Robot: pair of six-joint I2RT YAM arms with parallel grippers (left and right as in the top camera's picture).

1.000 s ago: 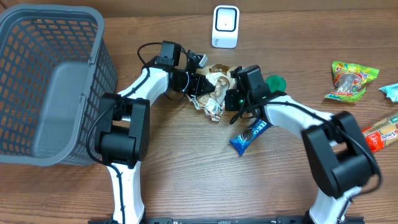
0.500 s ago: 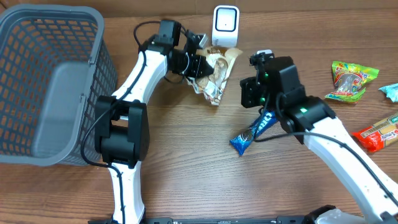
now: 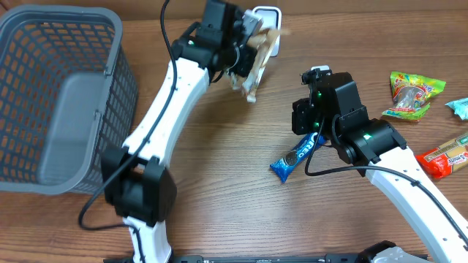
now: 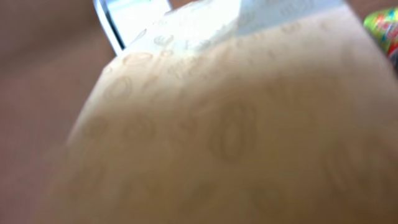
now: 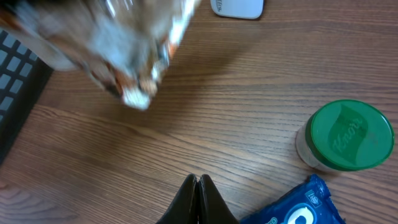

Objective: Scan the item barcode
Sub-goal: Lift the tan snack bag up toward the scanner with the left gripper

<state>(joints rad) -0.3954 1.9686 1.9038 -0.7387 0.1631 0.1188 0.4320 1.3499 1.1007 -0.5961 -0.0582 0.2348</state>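
One snack bag [image 3: 253,71] in left end effector [image 3: 243,51], beside scanner [image 3: 269,16]; right end effector [image 5: 197,185] closed.

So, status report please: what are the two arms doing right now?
Left tool shut on snack bag, held up at the scanner. Right tool shut, empty, hovering by blue cookie pack. Nothing seen blocking.

Overhead looked straight down; left wrist sat blurrily close against the snack bag [image 4: 236,137]; right wrist, looking down from higher up, shared it.
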